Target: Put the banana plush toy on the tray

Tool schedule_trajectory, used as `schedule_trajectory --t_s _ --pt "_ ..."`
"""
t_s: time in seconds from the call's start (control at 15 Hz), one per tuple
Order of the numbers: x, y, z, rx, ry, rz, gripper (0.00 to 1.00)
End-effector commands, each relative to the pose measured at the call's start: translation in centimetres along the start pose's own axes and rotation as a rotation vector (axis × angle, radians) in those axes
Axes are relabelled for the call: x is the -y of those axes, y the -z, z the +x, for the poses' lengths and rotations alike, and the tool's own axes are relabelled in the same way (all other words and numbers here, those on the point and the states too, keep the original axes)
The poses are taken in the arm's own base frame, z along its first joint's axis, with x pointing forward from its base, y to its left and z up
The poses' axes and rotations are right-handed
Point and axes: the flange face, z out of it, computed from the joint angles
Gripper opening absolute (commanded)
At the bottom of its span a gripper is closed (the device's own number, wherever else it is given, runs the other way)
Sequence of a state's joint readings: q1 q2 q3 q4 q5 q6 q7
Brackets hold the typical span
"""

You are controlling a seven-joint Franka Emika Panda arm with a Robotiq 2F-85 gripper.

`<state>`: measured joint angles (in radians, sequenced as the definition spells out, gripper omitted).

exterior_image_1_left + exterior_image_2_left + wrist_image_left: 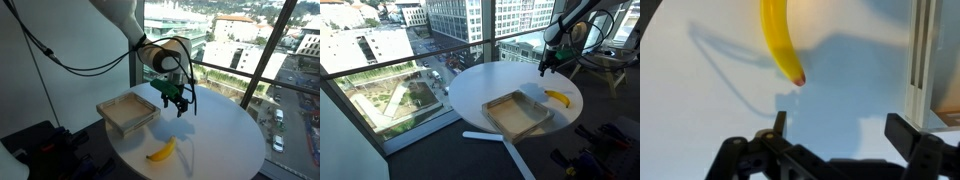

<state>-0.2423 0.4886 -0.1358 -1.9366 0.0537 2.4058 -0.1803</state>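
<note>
The yellow banana plush toy lies on the round white table (pixel 220 130) near its front edge; it also shows in an exterior view (pixel 557 98) and at the top of the wrist view (pixel 780 40). The square wooden tray (pixel 127 113) sits beside it, empty, also seen in an exterior view (pixel 516 113); its side shows at the right of the wrist view (pixel 923 60). My gripper (pixel 176 100) hangs open and empty above the table, between tray and banana, touching neither (pixel 835 130).
Tall windows with a city view surround the table. Black cables (pixel 60 60) hang from the arm. Dark equipment stands on the floor by the table (pixel 40 145). A chair or stand shows behind the table (pixel 605 65).
</note>
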Motion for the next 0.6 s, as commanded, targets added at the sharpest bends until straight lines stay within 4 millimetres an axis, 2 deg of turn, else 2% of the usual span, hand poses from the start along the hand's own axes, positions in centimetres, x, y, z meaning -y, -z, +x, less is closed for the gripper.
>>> schedule_trajectory --t_s 0.0,0.53 --pt "-0.3 -0.6 0.5 0.024 -0.015 0.018 1.0" --pt "0.0 -3.2 0.0 0.052 -0.011 0.014 1.0"
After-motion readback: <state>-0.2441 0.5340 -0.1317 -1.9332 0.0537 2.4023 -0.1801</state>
